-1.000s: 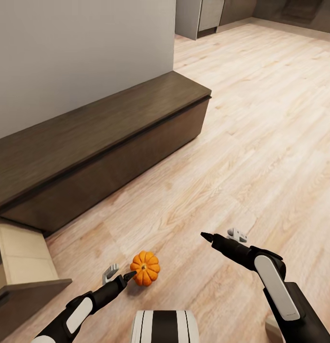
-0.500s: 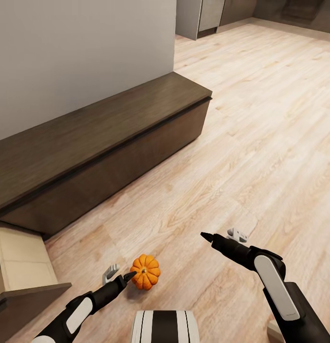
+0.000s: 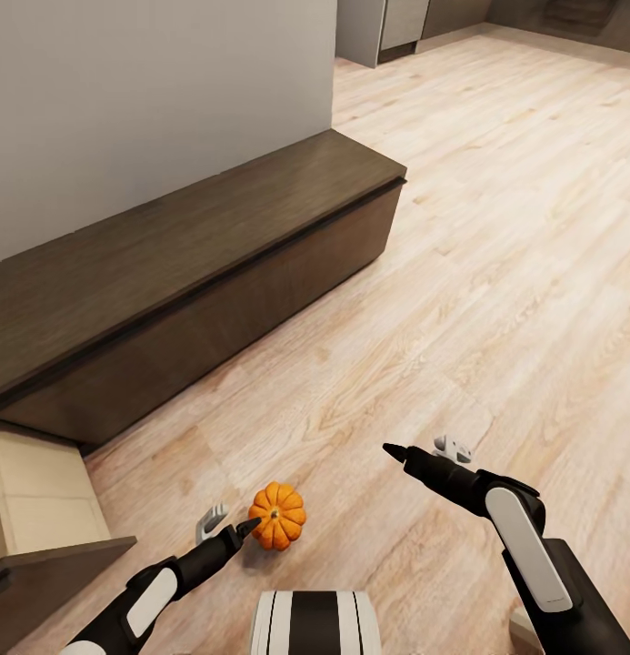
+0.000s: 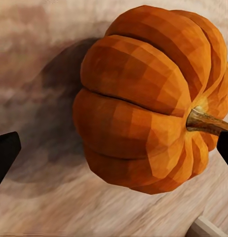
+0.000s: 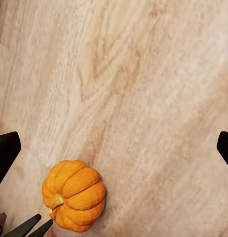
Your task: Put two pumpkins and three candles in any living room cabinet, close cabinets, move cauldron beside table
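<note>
One orange pumpkin (image 3: 277, 516) lies on the pale wood floor (image 3: 496, 273) at the lower centre of the head view, its stem turned toward the left gripper (image 3: 225, 529), whose jaws stand wide apart, one dark tip at the stem, grasping nothing. The right gripper (image 3: 415, 448), lower right of the frame, is spread wide and empty over bare floor. One long dark-brown cabinet (image 3: 187, 273) runs along the wall (image 3: 151, 91) from left to upper centre, with one drawer (image 3: 42, 500) pulled out at the lower left edge, its interior pale.
</note>
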